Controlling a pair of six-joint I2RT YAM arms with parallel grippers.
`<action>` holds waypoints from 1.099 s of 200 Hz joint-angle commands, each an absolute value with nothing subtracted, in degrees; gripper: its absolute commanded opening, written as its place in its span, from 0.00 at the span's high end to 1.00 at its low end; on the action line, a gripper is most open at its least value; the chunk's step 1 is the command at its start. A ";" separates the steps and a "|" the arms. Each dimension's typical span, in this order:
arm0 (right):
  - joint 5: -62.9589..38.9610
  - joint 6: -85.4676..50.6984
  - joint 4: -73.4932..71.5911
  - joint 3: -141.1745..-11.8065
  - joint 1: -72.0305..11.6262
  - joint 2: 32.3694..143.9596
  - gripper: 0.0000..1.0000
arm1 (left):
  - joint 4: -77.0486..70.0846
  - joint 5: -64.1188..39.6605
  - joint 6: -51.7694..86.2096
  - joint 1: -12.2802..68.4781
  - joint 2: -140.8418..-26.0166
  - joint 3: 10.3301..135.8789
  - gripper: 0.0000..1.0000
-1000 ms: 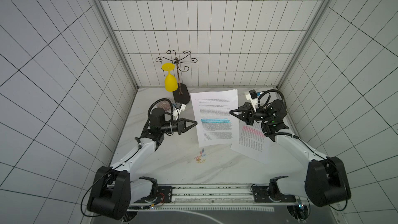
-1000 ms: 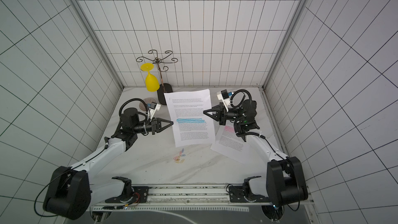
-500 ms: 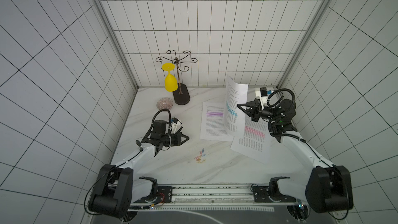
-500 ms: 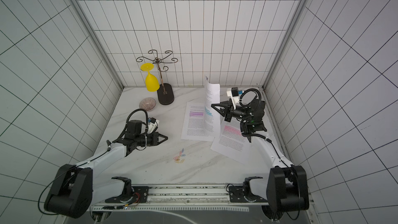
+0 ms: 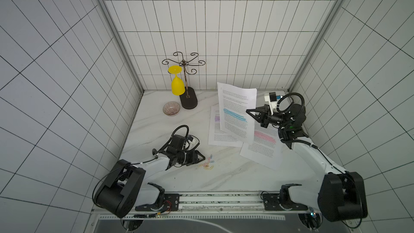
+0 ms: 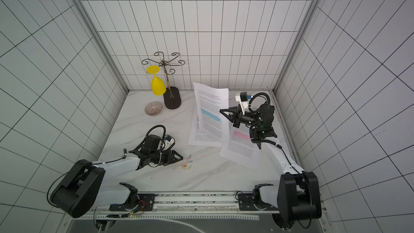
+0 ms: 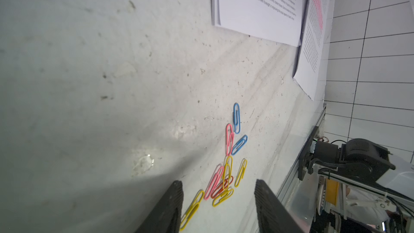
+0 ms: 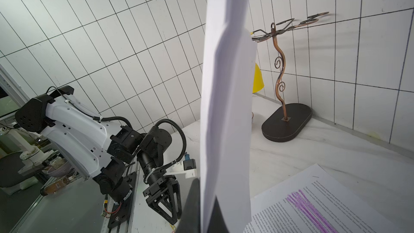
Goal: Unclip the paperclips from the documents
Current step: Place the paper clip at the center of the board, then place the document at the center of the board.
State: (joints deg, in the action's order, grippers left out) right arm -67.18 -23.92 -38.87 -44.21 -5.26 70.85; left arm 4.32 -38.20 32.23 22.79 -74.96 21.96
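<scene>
The left end effector [image 7: 218, 187] has dropped to the paperclips [image 7: 226, 171], jaws now parted. The right end effector [image 5: 251, 114] still pinches the blue-banded document [image 5: 235, 99] aloft. Only the left wrist view shows clips lying between those jaws.

Glossy white rectangular-tiled walls [image 5: 201, 30] with dark grout enclose the white marble table [image 5: 152, 126] beneath my left end effector [image 5: 203, 157].

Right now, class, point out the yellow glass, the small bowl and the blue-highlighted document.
yellow glass [image 5: 178, 86]: in a top view, on its hanging cup.
small bowl [image 5: 171, 108]: in a top view, on its inner wall.
blue-highlighted document [image 5: 235, 115]: in a top view, on its blue band.
</scene>
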 commanded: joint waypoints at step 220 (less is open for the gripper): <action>-32.47 -40.30 -52.69 -70.98 -34.95 117.10 1.00 | 27.20 -4.56 18.02 18.50 -53.34 43.03 0.34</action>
